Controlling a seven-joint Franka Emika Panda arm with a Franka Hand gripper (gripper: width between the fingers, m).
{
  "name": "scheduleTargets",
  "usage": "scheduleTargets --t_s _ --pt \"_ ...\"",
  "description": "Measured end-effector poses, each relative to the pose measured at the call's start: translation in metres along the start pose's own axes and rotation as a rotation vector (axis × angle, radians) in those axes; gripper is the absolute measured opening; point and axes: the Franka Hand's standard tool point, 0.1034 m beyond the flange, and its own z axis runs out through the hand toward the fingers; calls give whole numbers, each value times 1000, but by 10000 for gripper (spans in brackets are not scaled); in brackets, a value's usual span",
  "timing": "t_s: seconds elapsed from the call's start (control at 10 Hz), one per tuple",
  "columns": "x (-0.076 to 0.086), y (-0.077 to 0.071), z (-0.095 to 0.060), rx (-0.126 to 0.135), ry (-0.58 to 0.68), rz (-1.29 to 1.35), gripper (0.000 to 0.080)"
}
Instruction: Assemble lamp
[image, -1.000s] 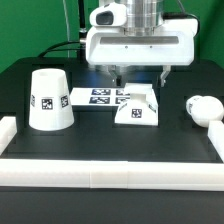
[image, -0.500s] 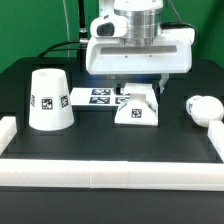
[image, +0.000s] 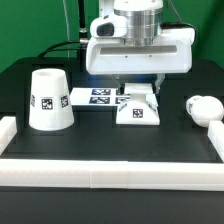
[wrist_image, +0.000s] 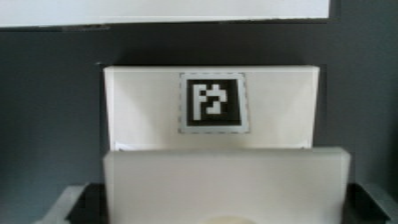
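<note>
Tool (image: 138, 87) dropped slightly vs 1 s ago; fingers closed on base (image: 137, 111); shade (image: 50, 100), bulb (image: 205, 108) off to sides.

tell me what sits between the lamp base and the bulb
Only bare black tabletop separates the lamp base and the bulb, in the exterior view.

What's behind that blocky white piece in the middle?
The flat marker board lies behind the lamp base; the base hides one end of it, so that part can't be seen.

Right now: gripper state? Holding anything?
Gripper: jaws closed on the lamp base, holding it.
</note>
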Motion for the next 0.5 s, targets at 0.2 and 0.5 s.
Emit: scheduleTargets --t_s 0.2,0.5 --pt "0 0 0 0 0 0 533" --pt "11 -5 -1 3 0 -9 534"
